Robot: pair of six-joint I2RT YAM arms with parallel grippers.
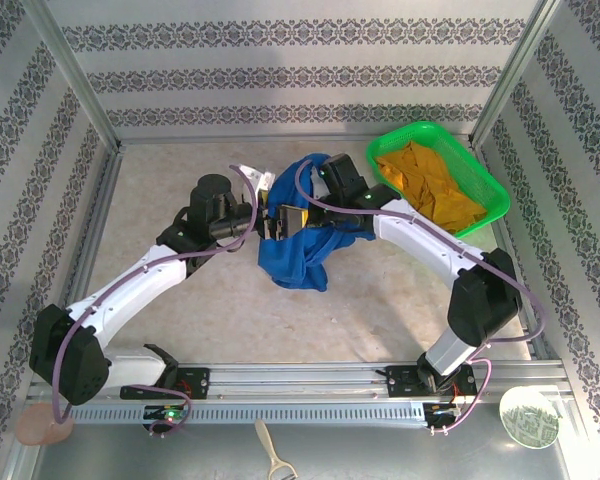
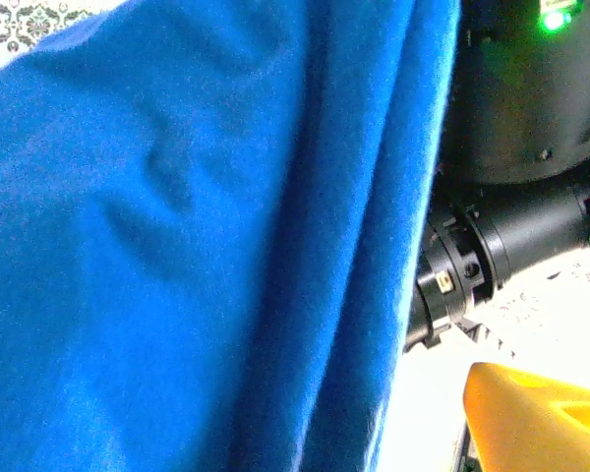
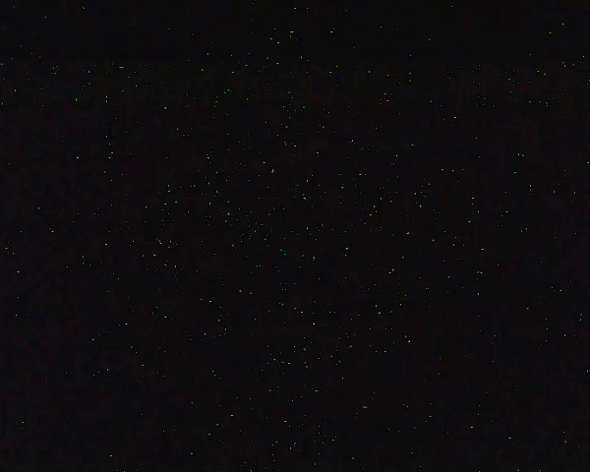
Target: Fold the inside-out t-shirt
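Observation:
The inside-out t-shirt (image 1: 298,255) is a royal-blue bunch hanging in folds at the middle of the table, its top draped over my right arm's wrist (image 1: 342,182). My right gripper is buried in that cloth, and the right wrist view is black. The shirt hangs from it, so it looks shut on the fabric. My left gripper (image 1: 286,221) stands open right against the shirt's left side. In the left wrist view the blue cloth (image 2: 206,246) hangs in front of the camera, one yellow finger (image 2: 536,418) shows at the lower right, and the black right arm (image 2: 516,236) is behind.
A green basket (image 1: 492,192) holding an orange-yellow garment (image 1: 430,185) stands at the back right, close to my right arm. Metal frame posts and patterned walls ring the table. A round white-and-green disc (image 1: 528,415) and a brush (image 1: 275,462) lie in front of the rail.

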